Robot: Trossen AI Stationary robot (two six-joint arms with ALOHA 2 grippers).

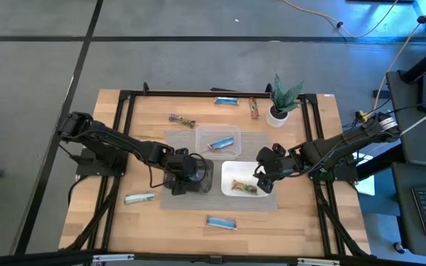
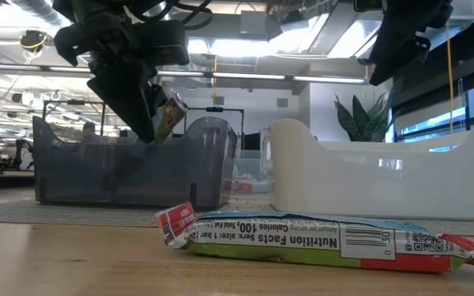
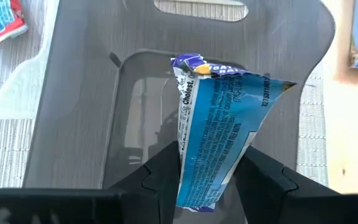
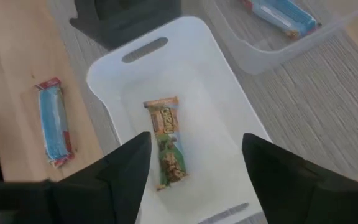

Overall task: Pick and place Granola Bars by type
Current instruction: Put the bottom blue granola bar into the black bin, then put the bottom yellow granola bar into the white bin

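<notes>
My left gripper [image 1: 182,177] hangs over the black tray [image 1: 204,177], shut on a blue-wrapped granola bar [image 3: 219,118]; the low view shows that bar [image 2: 168,115] raised above the dark tray [image 2: 122,168]. My right gripper [image 4: 196,143] is open above the white tray [image 4: 225,93], where a green and brown bar [image 4: 166,149] lies flat. A blue bar [image 1: 220,143] lies in the clear tray [image 1: 217,130]. Loose bars lie on the table: blue [image 1: 226,101], orange-brown [image 1: 254,108], dark [image 1: 182,120], silvery [image 1: 139,198] and blue [image 1: 220,222]. My left gripper pinches the blue bar between its two fingers [image 3: 160,177], near one end of the wrapper [image 3: 197,186]. The fingers come from above, pointing down. The bar is lifted clear over the black tray, and its crimped free end [image 3: 197,65] sticks out past the fingertips.
A potted plant [image 1: 281,100] stands near the table's far right corner. The three trays sit on a grey mat [image 1: 180,144] at the table's middle. In the low view a bar [image 2: 319,238] lies close in the foreground, before the white tray [image 2: 377,173].
</notes>
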